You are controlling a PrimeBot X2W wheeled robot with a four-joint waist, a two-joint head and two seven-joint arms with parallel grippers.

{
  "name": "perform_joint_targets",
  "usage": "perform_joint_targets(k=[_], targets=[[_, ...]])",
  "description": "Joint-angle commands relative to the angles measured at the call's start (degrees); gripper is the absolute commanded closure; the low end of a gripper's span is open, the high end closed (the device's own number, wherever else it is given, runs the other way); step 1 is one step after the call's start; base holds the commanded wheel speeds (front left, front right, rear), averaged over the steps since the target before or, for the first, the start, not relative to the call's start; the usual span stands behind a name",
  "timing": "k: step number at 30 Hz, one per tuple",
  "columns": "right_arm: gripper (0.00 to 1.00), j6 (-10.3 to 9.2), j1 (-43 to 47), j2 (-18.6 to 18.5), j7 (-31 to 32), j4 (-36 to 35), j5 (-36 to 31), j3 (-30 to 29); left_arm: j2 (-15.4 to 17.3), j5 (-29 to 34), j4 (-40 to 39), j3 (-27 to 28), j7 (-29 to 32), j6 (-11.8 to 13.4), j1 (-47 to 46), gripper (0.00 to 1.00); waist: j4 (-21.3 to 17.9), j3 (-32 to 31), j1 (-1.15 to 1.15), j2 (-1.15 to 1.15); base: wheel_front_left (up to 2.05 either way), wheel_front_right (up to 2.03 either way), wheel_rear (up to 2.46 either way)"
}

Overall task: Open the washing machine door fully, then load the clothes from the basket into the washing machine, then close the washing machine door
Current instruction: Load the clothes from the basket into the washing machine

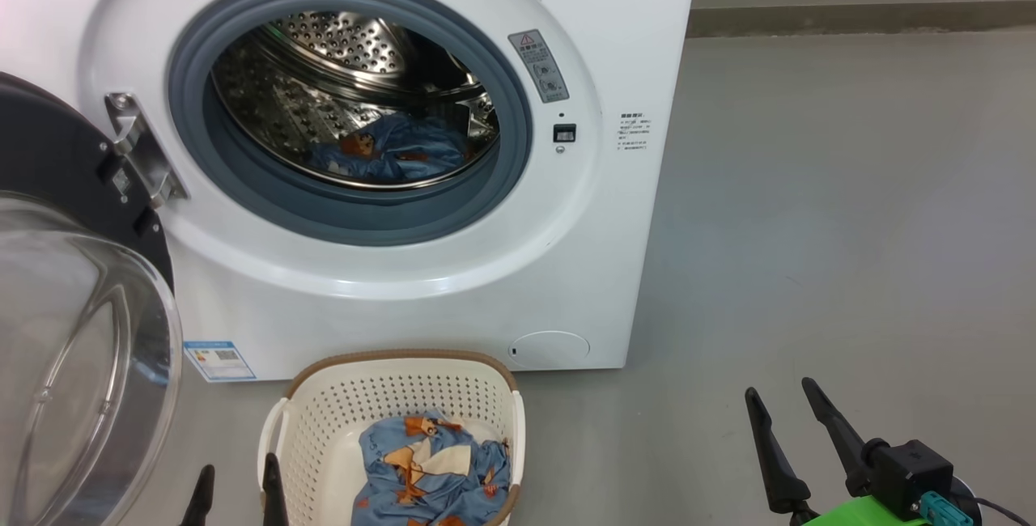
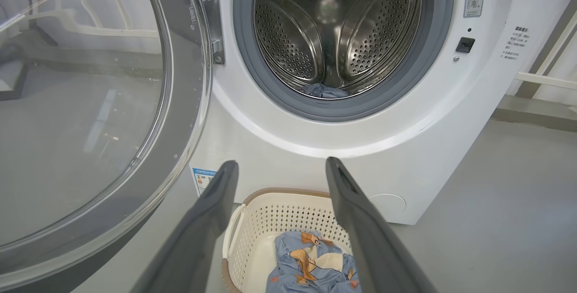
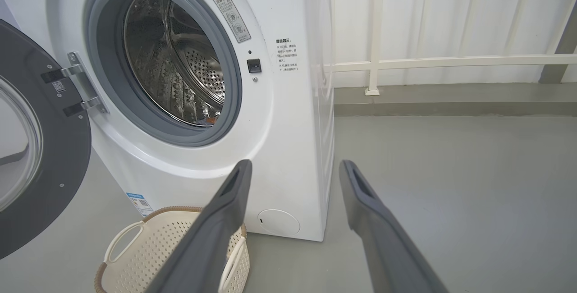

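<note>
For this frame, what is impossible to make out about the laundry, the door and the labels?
- basket clothes: cut off by the head view's bottom edge; piece count unclear.
- drum clothes: mostly behind the grey ring, left wrist view.
- warning label: print too small, every view.
- washing machine door: cut off by the head view's left edge.

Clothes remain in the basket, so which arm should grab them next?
Likely left: the left gripper hangs open beside the basket with the clothes; the right gripper is farther off, over floor.

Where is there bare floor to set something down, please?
Bare: grey floor right of the white washing machine, beyond the right gripper. Crowded: between the open round black door and the cream perforated basket, at the left gripper.
</note>
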Motion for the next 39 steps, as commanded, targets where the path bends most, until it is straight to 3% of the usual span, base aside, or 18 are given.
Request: perform_joint_targets(k=[1,39], targets=[[0.00,-0.06,-0.23,-0.51,-0.28,-1.17,-0.59,1.30,0.93,-0.69,-1.78,1.62,-0.30,0.53,-0.78,0.00,0.10,-0.19,0.00,0.00,0.00,0.00,0.00],[0.00,-0.06,-0.37,-0.51,-0.28,0.14,-1.24,-0.04,0.93,-0.34,-2.26,1.73,-0.31,0.75,0.49,0.00,1.51,-0.63,0.00,0.00,0.00,0.00,0.00]])
